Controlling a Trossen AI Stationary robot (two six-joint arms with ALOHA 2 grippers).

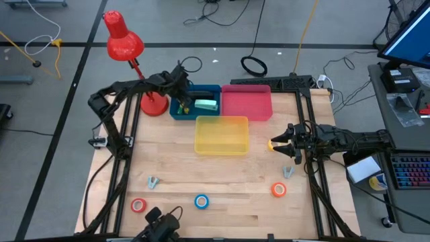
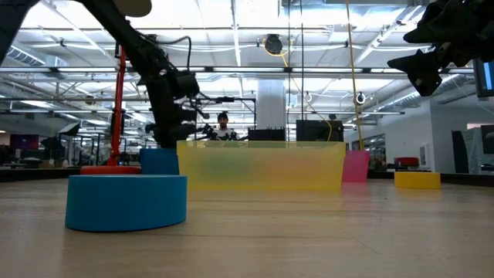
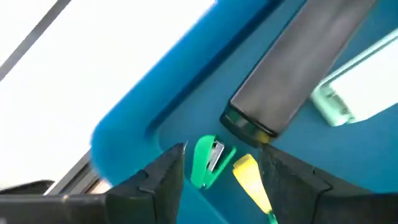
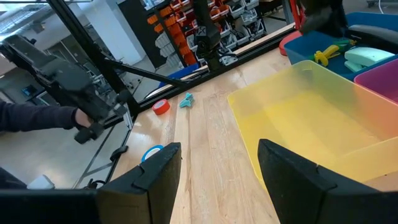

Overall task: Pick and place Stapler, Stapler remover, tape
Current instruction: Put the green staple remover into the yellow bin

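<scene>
Lying on the floor of the blue bin (image 1: 213, 92) at the table's far side, a green stapler remover (image 3: 208, 163) sits directly between the spread fingers of the left gripper (image 1: 181, 96), with a yellow one (image 3: 252, 185) just beside it and a pale green stapler (image 1: 206, 104) farther right in the same bin; the left jaws stand apart and hold nothing, so the green piece looks just released. In the left wrist view a black stapler (image 3: 292, 74) also lies in that bin. The pink bin (image 1: 246, 102) and the yellow bin (image 1: 221, 134) appear empty. What remains is loose on the wood: a yellow tape roll (image 1: 276, 144) just in front of the right gripper (image 1: 287, 146), whose fingers are open and empty, a stapler remover (image 1: 288, 172) and an orange tape roll (image 1: 279, 190) near that arm, and a red tape roll (image 1: 138, 206), a blue tape roll (image 1: 201, 201) and another stapler remover (image 1: 153, 181) along the near-left edge. By my reading, the right arm is far nearer the yellow roll, which lies flat to its left.
</scene>
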